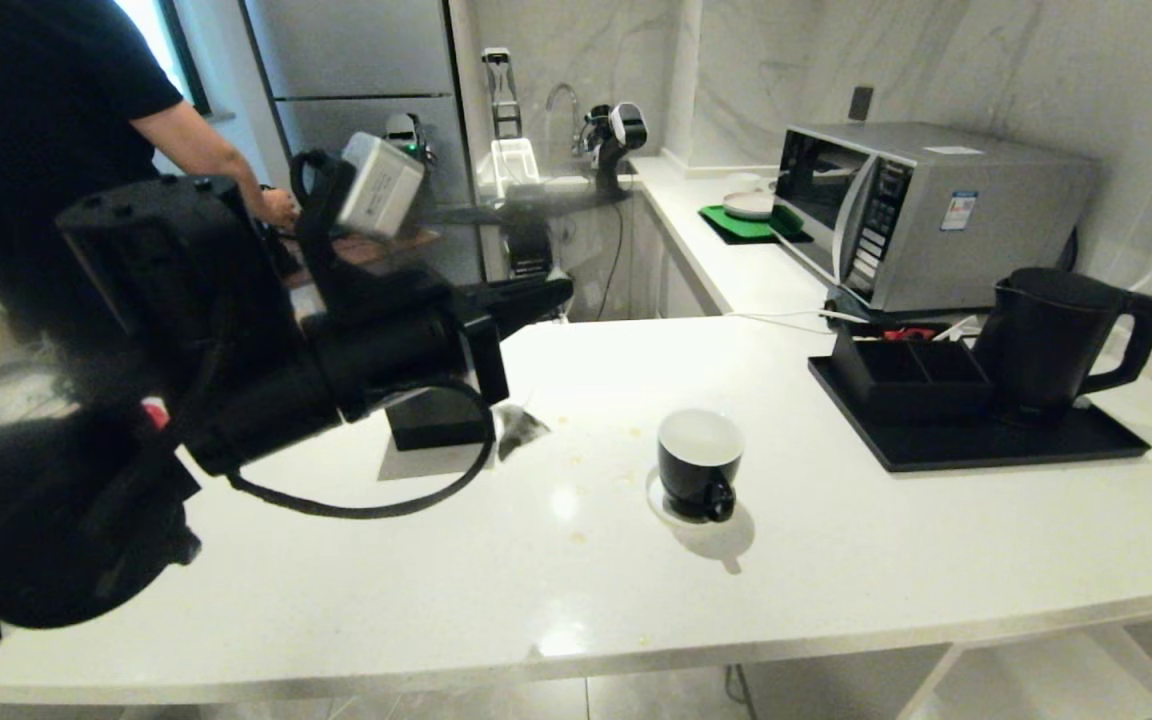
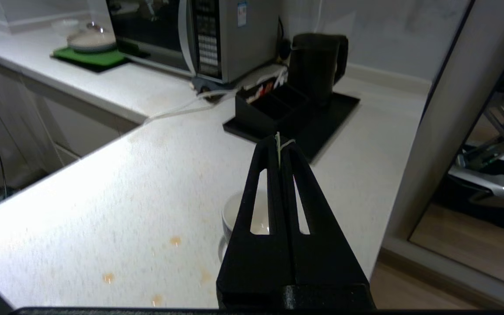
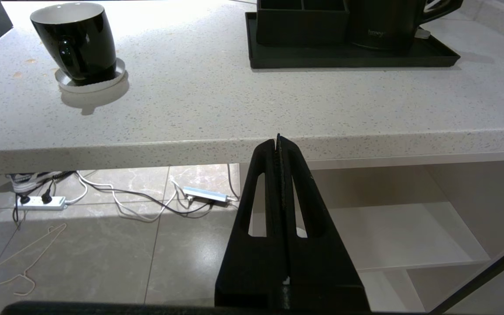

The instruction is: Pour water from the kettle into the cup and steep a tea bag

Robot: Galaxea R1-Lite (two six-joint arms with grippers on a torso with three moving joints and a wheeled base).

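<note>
On counter, cup (image 1: 700, 461) looks empty; left gripper (image 2: 279, 146) pinches tea bag (image 1: 521, 428) string, right gripper (image 3: 278, 144) closed

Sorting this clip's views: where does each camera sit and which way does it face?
Head: high, looking down at the counter; left arm fills the left.
Left wrist: behind the left pincer, shut on a pale string, facing the kettle.
Right wrist: just off the counter edge, behind the shut right pincer, facing the cup.
All three show the cup and the kettle.
</note>
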